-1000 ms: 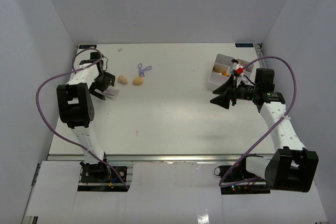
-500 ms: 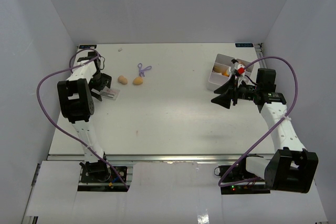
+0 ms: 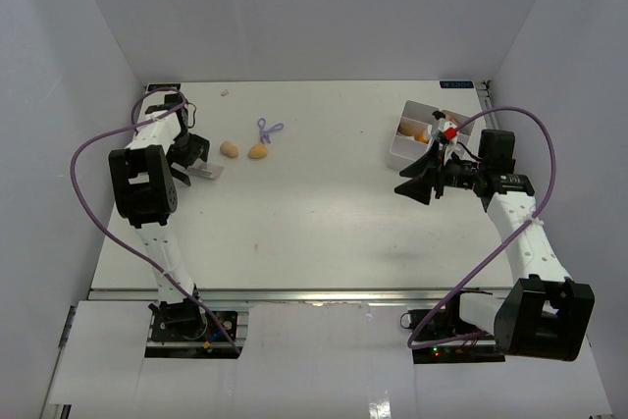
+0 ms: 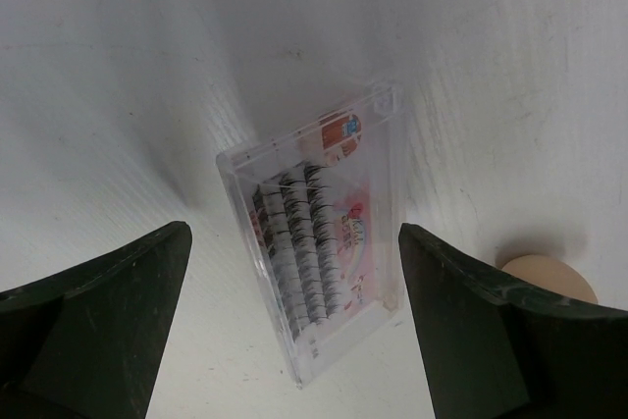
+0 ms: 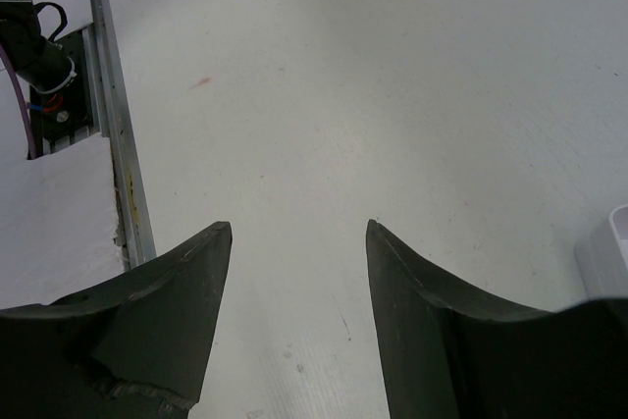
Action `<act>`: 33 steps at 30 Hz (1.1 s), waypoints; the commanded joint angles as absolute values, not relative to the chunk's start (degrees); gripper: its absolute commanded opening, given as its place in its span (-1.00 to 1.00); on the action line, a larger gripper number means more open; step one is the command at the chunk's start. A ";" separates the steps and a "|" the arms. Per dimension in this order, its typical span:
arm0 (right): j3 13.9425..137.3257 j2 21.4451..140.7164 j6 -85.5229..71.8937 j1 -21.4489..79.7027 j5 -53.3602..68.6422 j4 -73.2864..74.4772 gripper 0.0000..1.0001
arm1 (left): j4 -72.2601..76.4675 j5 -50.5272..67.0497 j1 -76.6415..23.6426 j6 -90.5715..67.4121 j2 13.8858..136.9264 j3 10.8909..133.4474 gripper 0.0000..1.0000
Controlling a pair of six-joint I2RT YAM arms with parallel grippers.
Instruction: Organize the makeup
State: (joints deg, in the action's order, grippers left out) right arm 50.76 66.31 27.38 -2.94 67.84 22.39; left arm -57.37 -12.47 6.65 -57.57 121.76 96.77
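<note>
Left gripper (image 3: 192,160): jaws spread as wide as they go, holding nothing; poised low at the left of the table (image 3: 314,223), one finger on each side of the lash packet.
Lash packet (image 4: 319,242): clear pink-printed case of false lashes, tilted with one edge off the table; it sits in the gap between the open fingers, with no contact visible on either side.
Egg sponges: two beige pieces, one (image 3: 229,148) near the packet on its right, the other (image 3: 258,151) further right and apart from the first.
Purple looped tool (image 3: 267,129): loose on the table, just beyond the second sponge, towards the far edge.
White oval (image 3: 225,92): a small pale speck near the far edge, well apart from the rest.
Tray (image 3: 397,151): white, compartmented, at the far right; an orange item (image 3: 422,132) and other pieces lie inside, too small to name or to assign to a compartment.
Right gripper (image 5: 298,228): partly open and empty, hovering over bare table on the near side of the tray.
Done: judged partial, as some makeup is in the tray.
Left: packet, both sponges, looped tool and oval all lie outside it.
Step in hand: probably closing on the packet.
</note>
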 commanded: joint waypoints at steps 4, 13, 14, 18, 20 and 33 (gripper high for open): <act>50.80 66.36 27.51 -3.16 69.88 21.62 0.28 | -56.86 -10.28 7.03 -56.95 120.84 97.47 0.96; 50.71 66.45 27.60 -3.11 70.05 21.62 0.28 | -56.81 -10.09 7.03 -56.81 121.59 97.08 0.96; 50.71 66.42 27.60 -3.10 70.05 21.62 0.28 | -56.76 -10.02 7.05 -56.78 121.81 96.88 0.96; 50.71 66.36 27.60 -3.23 70.14 21.62 0.28 | -56.69 -10.02 7.03 -56.60 122.89 96.90 0.96; 50.80 66.36 27.60 -3.25 70.14 21.62 0.28 | -56.69 -9.94 7.11 -56.52 123.62 97.11 0.96; 50.72 66.28 27.51 -3.60 70.39 21.62 0.28 | -53.17 -7.53 7.11 -53.50 121.85 94.04 0.41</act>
State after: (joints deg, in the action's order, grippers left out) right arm 50.76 66.37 27.40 -3.13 68.38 22.39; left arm -56.93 -10.05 6.66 -55.62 123.76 96.93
